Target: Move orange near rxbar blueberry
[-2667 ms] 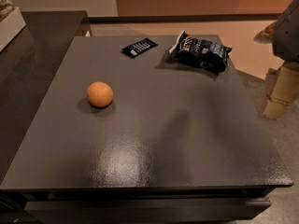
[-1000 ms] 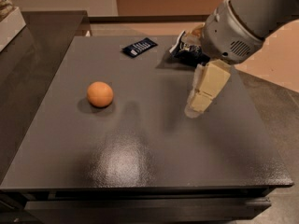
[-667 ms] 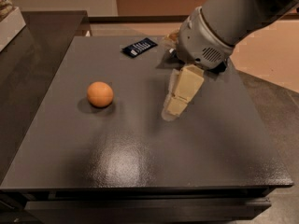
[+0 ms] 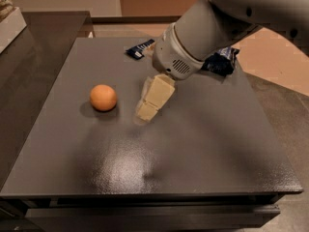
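Observation:
The orange [image 4: 103,97] sits on the dark grey table [image 4: 193,149], left of centre. The rxbar blueberry [image 4: 139,49], a flat dark blue wrapper with a white end, lies near the table's far edge, and my arm covers its right end. My gripper [image 4: 147,108] hangs from the big grey arm and points down, well above the table. It is a short way to the right of the orange and does not touch it. It holds nothing that I can see.
A puffy dark blue chip bag [image 4: 223,60] lies at the far right of the table, mostly behind my arm. A dark counter [image 4: 43,30] adjoins the table on the left, with a white object [image 4: 8,21] at its far left.
My arm has swung in from the right edge and moved left across the table. The gripper is now close beside the orange. The orange and the bar have not moved.

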### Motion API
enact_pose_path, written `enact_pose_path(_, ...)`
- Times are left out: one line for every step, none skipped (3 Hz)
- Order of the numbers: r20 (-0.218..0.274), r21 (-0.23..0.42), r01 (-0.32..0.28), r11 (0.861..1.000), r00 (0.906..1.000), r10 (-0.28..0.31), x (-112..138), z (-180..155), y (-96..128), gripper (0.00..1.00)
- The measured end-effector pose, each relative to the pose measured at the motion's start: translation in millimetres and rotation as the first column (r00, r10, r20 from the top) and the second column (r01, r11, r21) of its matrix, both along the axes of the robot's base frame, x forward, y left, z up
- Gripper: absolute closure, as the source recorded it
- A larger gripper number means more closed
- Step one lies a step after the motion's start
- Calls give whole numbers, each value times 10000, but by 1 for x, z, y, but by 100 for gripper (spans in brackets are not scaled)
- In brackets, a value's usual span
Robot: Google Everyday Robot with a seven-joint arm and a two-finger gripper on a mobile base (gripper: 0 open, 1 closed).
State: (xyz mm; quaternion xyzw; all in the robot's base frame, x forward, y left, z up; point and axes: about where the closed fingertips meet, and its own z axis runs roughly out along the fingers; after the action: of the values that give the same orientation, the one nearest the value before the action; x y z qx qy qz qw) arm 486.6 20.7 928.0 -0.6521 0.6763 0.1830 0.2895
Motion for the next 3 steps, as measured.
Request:
enact_pose_path(-306, 602, 279, 9978, 9992, -261, 10, -16, 20, 0)
enact_pose_path(-556, 1077, 389, 9934, 9979, -330, 15, -28, 42, 0)
enact_pose_path(-736, 1343, 421, 9900, 9968, -324, 18, -38, 62, 0)
